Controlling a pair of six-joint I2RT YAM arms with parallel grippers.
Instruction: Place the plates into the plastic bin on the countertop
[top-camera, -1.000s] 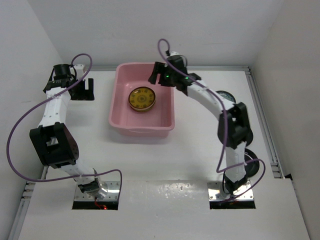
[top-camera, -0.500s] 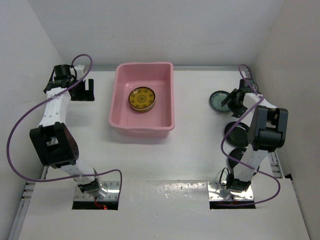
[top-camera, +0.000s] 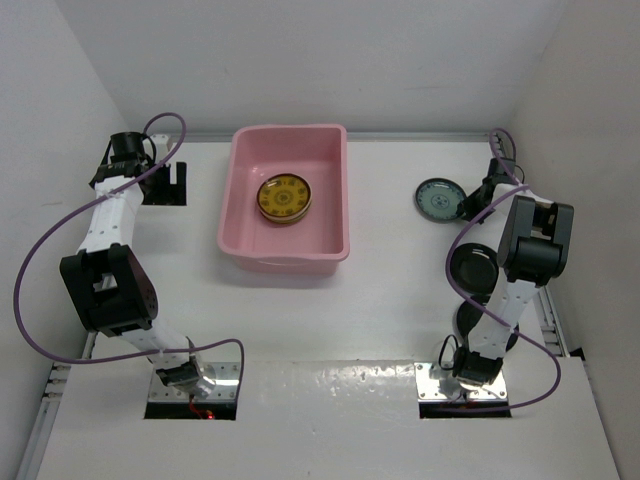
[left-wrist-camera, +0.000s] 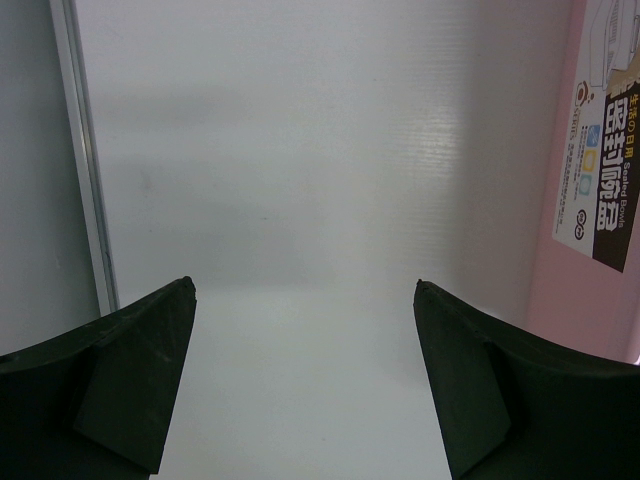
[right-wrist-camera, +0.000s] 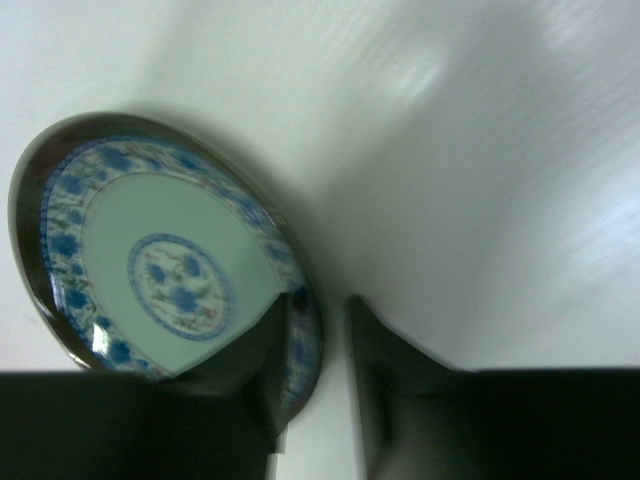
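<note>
The right gripper (right-wrist-camera: 318, 305) stands with its jaws narrowly apart astride the rim of the blue plate (right-wrist-camera: 170, 270): one of its fingers (right-wrist-camera: 380, 360) is outside the rim and the other lies over the patterned border. A sliver of white shows between the rim and the outer finger, so we judge the plate not yet clamped. The plate lies near the far right corner of the countertop (top-camera: 380, 300), close to the right edge. Two black plates (top-camera: 472, 268) lie nearer us along that edge, partly hidden by the arm. The pink bin (top-camera: 285, 262) sits at the far edge, a little left of the middle, and holds an amber plate (top-camera: 284, 197). The left gripper (left-wrist-camera: 305, 380) hangs wide apart over bare surface at the far left corner, just beside the bin's labelled wall, holding nothing. To do this pick well, we think the jaws should close fully on the rim before any lift. The glaze looks slick, and a shallow bite could let the plate swing or slip. We would then raise it clear of the surface, carry it leftward high enough to pass the bin's rim, and lower it inside before letting go. Setting it down onto or beside the amber plate would be gentler than dropping it.
</note>
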